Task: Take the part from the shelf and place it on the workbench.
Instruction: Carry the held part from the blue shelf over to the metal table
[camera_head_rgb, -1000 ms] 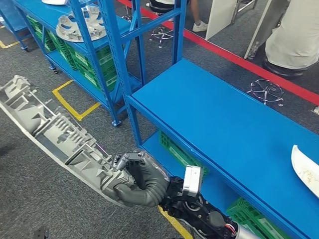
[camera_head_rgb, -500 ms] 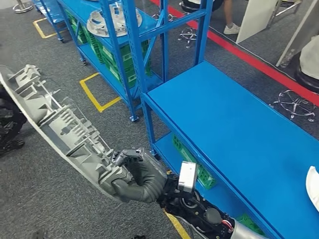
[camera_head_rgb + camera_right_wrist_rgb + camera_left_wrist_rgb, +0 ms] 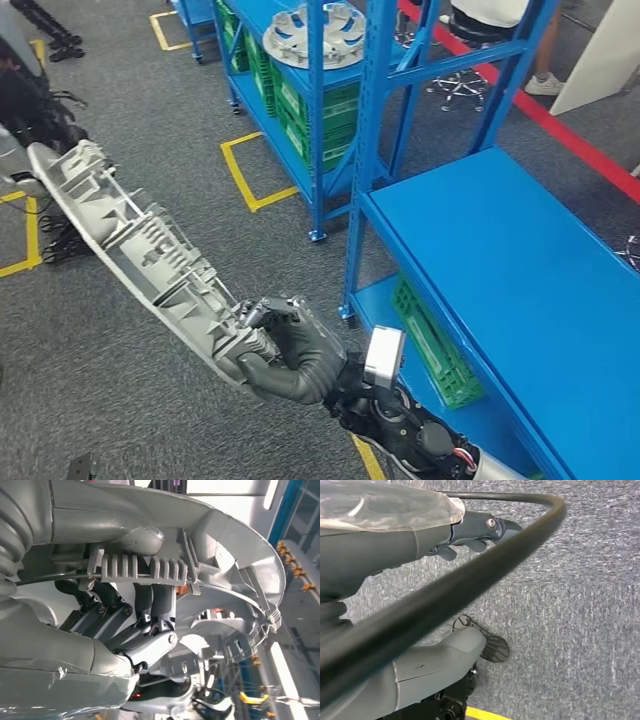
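A long grey ribbed plastic part (image 3: 136, 245) reaches out to the upper left over the carpet. My right hand (image 3: 294, 350) grips its near end, fingers wrapped around the ribs. Up close, the dark fingers (image 3: 151, 600) curl over the part (image 3: 234, 545). The blue workbench (image 3: 513, 270) stands to the right of the hand, apart from the part. The blue shelf (image 3: 317, 110) is farther back. My left hand (image 3: 433, 535) hangs over the grey carpet with nothing in it, and a black cable crosses in front of it.
A round pale fan-shaped part (image 3: 324, 35) lies on the shelf above green crates (image 3: 302, 110). Another green crate (image 3: 430, 345) sits under the workbench. Yellow floor markings (image 3: 253, 180), a red line (image 3: 589, 150), dark equipment (image 3: 30, 100) and a person's shoe (image 3: 543, 85) surround the area.
The whole picture has shifted: shelf and workbench slid to the right as the camera turned. My right hand keeps its grip on the grey part.
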